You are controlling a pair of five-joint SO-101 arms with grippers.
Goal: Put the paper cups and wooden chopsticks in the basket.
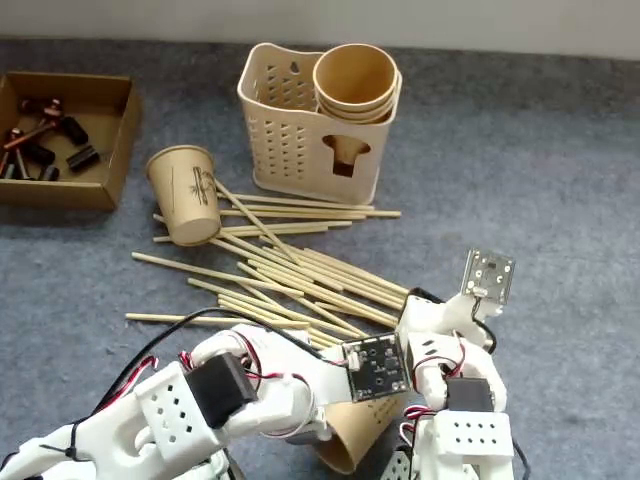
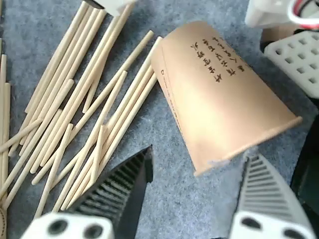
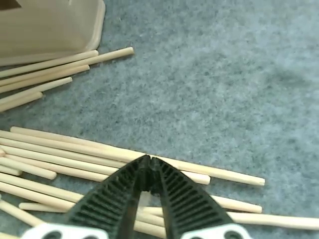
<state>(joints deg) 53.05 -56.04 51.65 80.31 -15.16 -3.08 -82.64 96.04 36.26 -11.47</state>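
At lower left of the high view, the left arm (image 1: 160, 415) is wearing a white shell dotted with round holes, a black servo (image 1: 220, 388) sitting in it and red, white and black cables (image 1: 140, 368) looping out. The right arm (image 1: 465, 435), lower right, is showing the same white shell. Black ribbed fingers (image 3: 117, 196) are tapering from white bases.

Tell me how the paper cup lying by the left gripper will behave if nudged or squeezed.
Lying on its side and tapered, the paper cup would probably roll in a curve when nudged. Its thin paper wall likely dents under a hard squeeze from the left gripper, open beside it.
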